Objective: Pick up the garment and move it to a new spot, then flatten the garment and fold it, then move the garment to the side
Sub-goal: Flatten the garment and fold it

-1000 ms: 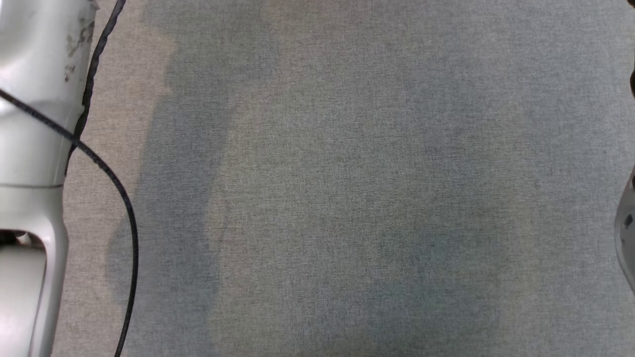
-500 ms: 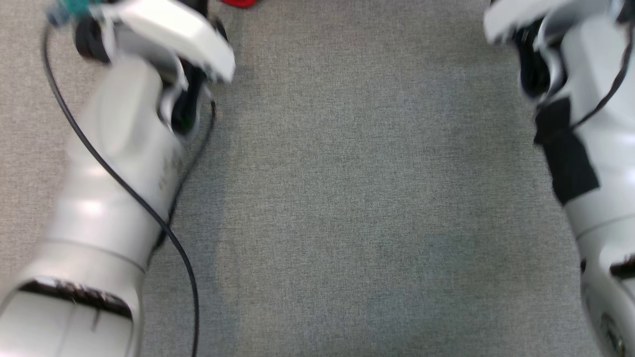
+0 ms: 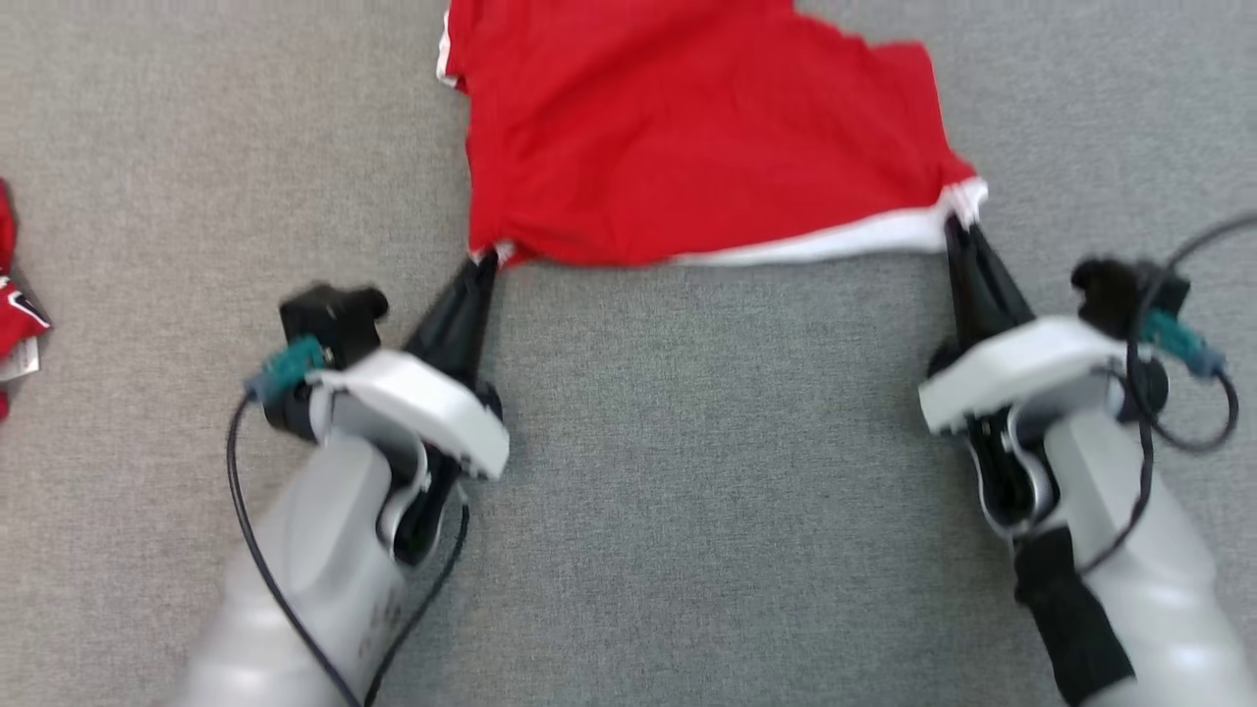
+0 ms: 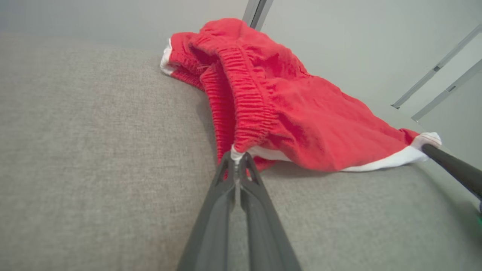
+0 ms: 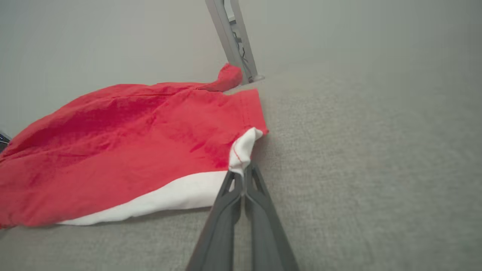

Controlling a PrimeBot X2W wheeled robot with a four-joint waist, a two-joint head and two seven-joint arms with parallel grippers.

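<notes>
The red garment [image 3: 687, 147] with its white hem is lying spread on the grey fabric worktop [image 3: 687, 491], occupying the 12 o'clock area of the head view. The left hand [image 3: 483, 263], reaching in from 7 o'clock, is clenching the garment's near left corner, just beside the elastic waistband. The right hand [image 3: 955, 234], reaching in from 4 o'clock, is clenching the near right corner on the white hem. The near edge is running almost straight between the two hands. A second red item [image 3: 12, 304] is lying at 9 o'clock, well apart from the garment.
</notes>
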